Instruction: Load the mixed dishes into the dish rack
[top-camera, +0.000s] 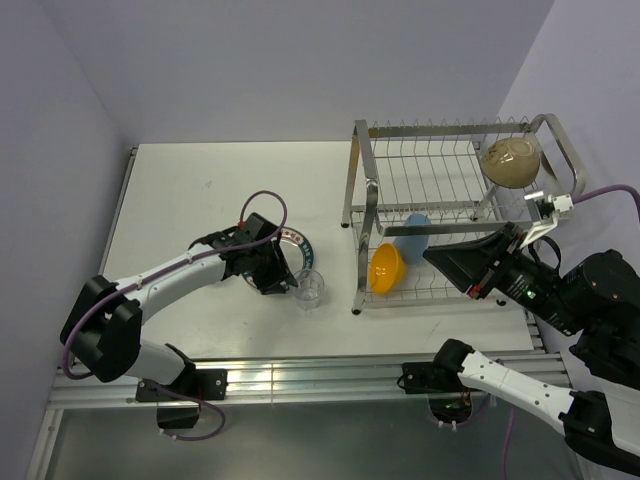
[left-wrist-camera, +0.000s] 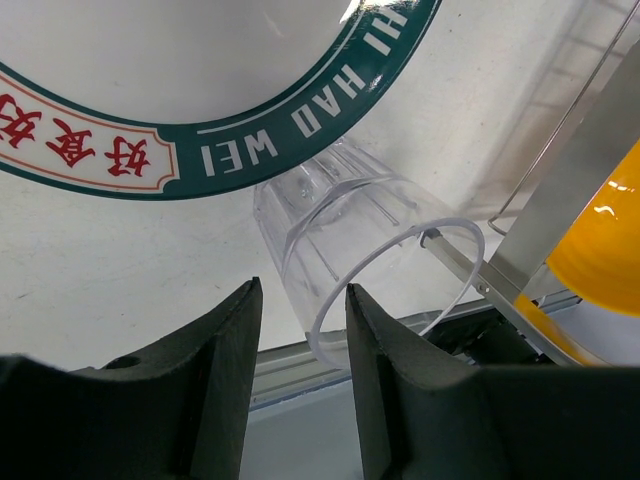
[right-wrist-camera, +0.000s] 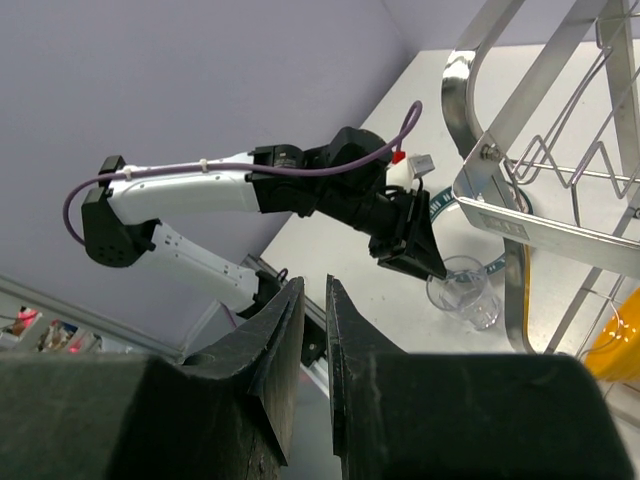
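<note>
A clear glass stands upright on the white table just left of the dish rack. Behind it lies a white plate with a teal lettered rim. My left gripper is open at the glass. Its near rim lies between my fingertips, with a gap on the left side. In the rack's lower tier are an orange bowl and a light blue tumbler. A beige bowl sits on the upper tier. My right gripper hovers at the rack's front, its jaws a narrow slit apart and empty.
The rack's steel frame post stands close to the right of the glass, with the orange bowl behind it. The table's front edge rail runs below the glass. Purple walls close in at the left and back.
</note>
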